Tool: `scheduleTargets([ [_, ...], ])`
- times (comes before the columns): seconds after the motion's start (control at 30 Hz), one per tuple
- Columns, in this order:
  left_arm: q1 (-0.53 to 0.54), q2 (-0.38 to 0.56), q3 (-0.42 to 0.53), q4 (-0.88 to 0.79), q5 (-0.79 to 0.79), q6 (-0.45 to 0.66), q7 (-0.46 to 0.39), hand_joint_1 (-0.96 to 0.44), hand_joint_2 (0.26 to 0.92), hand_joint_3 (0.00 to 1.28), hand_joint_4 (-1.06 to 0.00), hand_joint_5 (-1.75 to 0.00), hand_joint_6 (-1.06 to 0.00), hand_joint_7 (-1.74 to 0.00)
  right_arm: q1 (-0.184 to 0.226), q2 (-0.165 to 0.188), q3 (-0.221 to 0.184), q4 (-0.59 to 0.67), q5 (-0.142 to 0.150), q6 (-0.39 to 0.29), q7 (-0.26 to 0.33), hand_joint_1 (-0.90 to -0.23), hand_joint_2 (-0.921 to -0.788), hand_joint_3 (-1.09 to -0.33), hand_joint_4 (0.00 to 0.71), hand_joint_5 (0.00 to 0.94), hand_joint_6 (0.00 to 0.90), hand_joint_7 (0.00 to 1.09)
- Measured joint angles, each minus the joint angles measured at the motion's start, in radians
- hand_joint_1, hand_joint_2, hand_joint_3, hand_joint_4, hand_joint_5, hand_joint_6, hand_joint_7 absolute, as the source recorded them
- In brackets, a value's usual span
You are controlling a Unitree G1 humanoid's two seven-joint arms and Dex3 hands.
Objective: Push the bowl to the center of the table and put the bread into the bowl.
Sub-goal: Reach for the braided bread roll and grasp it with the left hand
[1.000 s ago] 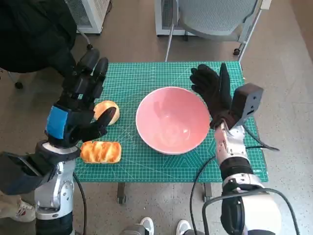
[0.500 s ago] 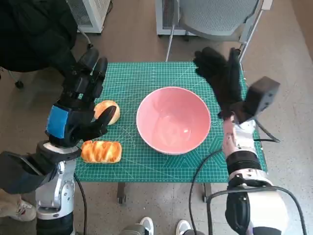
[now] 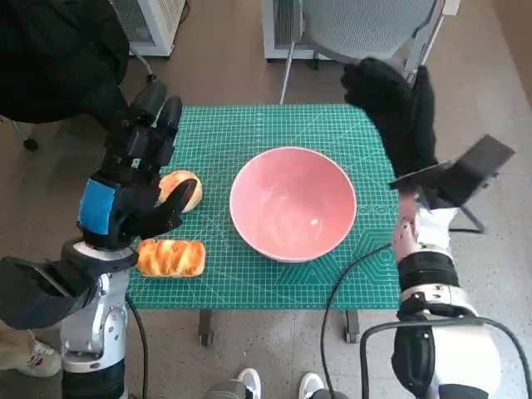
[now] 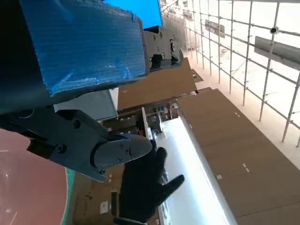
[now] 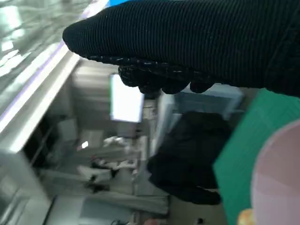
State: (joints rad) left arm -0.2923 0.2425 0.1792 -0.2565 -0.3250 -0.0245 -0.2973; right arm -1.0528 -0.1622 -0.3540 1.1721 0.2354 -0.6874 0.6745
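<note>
Nearest the table's front edge lies an oblong bread loaf (image 3: 170, 258), golden-brown with ridged pull-apart segments and a glossy crust, resting flat on the green cutting mat (image 3: 249, 278) at its left front corner. Just behind it sits a round bread roll (image 3: 184, 188), paler gold and smooth, partly covered by the left hand (image 3: 133, 179); that hand hovers over the roll with its black fingers spread apart and holding nothing, the blue tape showing on its back. Near the middle of the mat stands the bowl (image 3: 293, 204), wide, pink inside and out, glossy, upright and empty, well apart from both breads. Farther back and to the right, the right hand (image 3: 395, 112) in its knitted glove is raised above the mat's far right corner, fingers extended and apart, touching nothing, clear of the bowl. Behind the table stands a grey chair (image 3: 366, 29).
</note>
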Motion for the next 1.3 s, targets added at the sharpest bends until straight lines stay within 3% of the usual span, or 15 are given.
scheduleTargets([
  [0.3,0.0,0.008,0.01,-0.001,-0.002,0.0,-0.003,-0.22,0.748,0.59,-0.03,0.0,0.0,-0.33,0.014,-0.003,0.001,-0.102,0.087,-0.068,0.147,-0.693,-0.921,-0.858,0.276,0.005,0.346,0.0],
  [0.43,0.0,0.028,0.013,-0.015,0.001,0.008,-0.003,-0.18,0.705,0.58,-0.02,0.0,0.0,-0.32,0.019,-0.004,0.004,-0.118,0.115,-0.084,0.19,-0.686,-0.921,-0.859,0.278,0.005,0.346,0.0],
  [0.57,0.003,0.077,0.01,-0.059,0.065,0.024,-0.004,-0.2,0.631,0.54,-0.01,0.0,0.0,-0.24,0.021,-0.004,0.007,-0.123,0.122,-0.09,0.21,-0.685,-0.921,-0.859,0.279,0.005,0.347,0.0],
  [0.63,0.008,0.125,0.006,-0.089,0.144,0.037,-0.005,-0.25,0.641,0.32,0.0,0.0,0.0,-0.23,0.022,-0.004,0.008,-0.125,0.122,-0.09,0.211,-0.685,-0.921,-0.858,0.279,0.005,0.345,0.0],
  [0.73,0.02,0.212,0.001,-0.143,0.273,0.087,-0.02,-0.23,0.663,0.13,0.0,0.0,-0.01,-0.23,0.022,-0.004,0.008,-0.129,0.122,-0.091,0.211,-0.684,-0.921,-0.858,0.279,0.004,0.342,0.0],
  [0.93,0.045,0.382,-0.038,-0.289,0.511,0.346,-0.113,-0.06,0.664,0.01,0.0,0.0,-0.15,-0.12,0.022,-0.004,0.009,-0.136,0.12,-0.093,0.211,-0.682,-0.921,-0.867,0.275,0.001,0.334,0.0],
  [1.3,0.078,0.599,-0.202,-0.608,0.766,0.797,-0.34,-0.06,0.664,0.0,-0.04,-0.01,-0.22,-0.08,0.031,-0.011,0.021,-0.144,0.117,-0.091,0.203,-0.681,-0.921,-0.87,0.27,0.0,0.332,0.0],
])
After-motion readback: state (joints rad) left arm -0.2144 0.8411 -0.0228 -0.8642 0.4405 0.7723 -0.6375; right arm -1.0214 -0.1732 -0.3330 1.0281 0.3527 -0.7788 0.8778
